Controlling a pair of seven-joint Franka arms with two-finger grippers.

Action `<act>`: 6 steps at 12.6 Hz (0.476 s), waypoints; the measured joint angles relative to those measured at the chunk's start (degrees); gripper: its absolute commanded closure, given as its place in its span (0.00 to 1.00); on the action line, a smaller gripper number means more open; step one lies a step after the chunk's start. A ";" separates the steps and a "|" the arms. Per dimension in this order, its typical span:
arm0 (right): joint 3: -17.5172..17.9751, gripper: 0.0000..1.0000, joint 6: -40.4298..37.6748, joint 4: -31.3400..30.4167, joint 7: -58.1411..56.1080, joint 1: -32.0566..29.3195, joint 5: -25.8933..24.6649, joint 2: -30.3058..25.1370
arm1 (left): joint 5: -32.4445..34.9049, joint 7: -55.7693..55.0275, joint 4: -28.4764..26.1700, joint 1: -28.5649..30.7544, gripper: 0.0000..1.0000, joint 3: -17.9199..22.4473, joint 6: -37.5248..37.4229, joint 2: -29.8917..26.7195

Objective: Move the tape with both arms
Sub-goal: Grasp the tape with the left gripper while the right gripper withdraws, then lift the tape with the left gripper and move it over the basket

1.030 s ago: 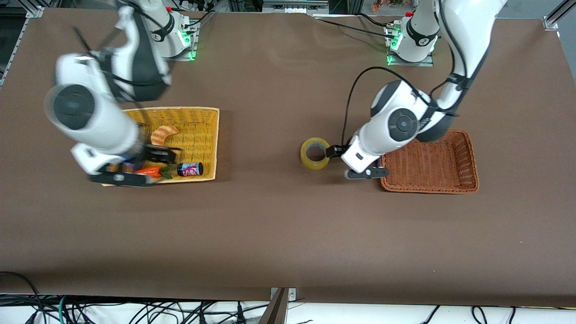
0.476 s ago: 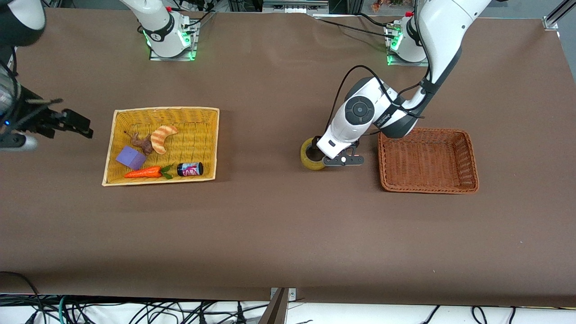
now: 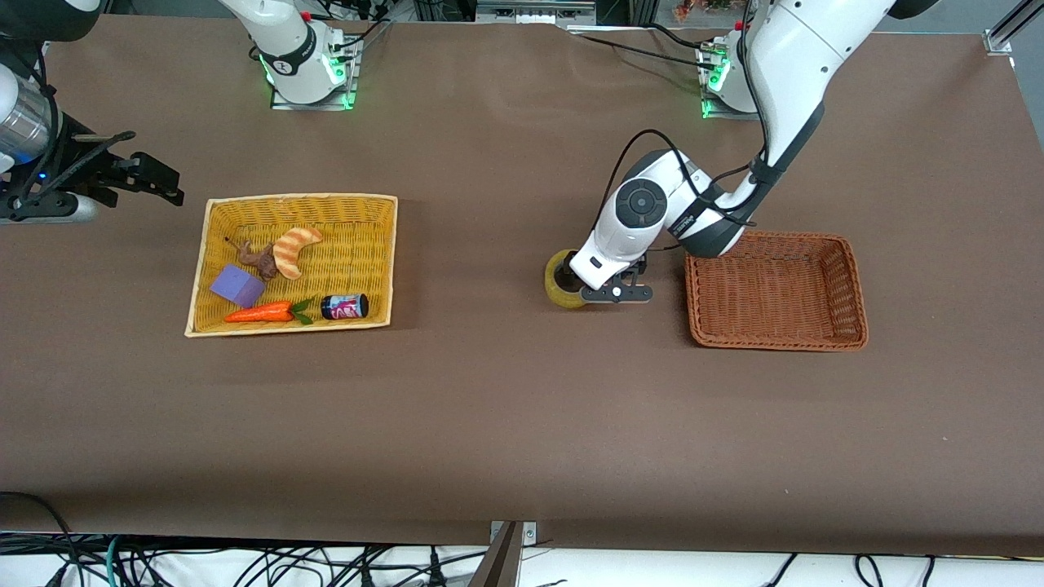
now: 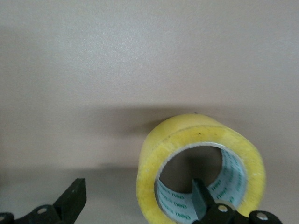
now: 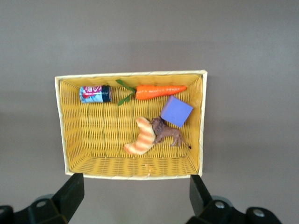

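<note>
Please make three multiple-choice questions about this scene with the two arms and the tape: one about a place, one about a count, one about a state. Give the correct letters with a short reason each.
1. Where is the tape?
A. in the yellow basket
B. on the table beside the brown basket
C. in the brown basket

2. How many things lie in the yellow basket?
A. three
B. five
C. seven

3. How is the left gripper set at the tape?
A. open, one finger inside the roll's hole, one outside its wall
B. shut in the air, away from the roll
C. open over the brown basket

Answers:
1. B: the roll lies flat on the cloth, next to the brown basket, toward the right arm's end.
2. B: croissant, animal figure, purple block, carrot, can.
3. A: the left wrist view shows one finger in the hole, the other apart.

The right gripper waits, open, above the yellow basket.
</note>
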 measured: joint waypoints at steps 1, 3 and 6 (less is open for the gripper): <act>-0.01 0.00 -0.10 -0.02 0.00 -0.30 0.00 0.07 | 1.11 -0.88 -0.01 0.00 0.00 0.00 0.78 0.87; 0.12 0.00 -0.13 1.33 -0.04 -0.39 0.00 0.02 | 1.45 -1.56 -0.02 0.00 0.36 0.04 2.61 2.48; 0.36 0.00 -0.08 2.65 -0.02 -0.21 -0.04 0.40 | 1.47 -5.91 -0.01 -0.23 1.00 -0.02 3.11 2.81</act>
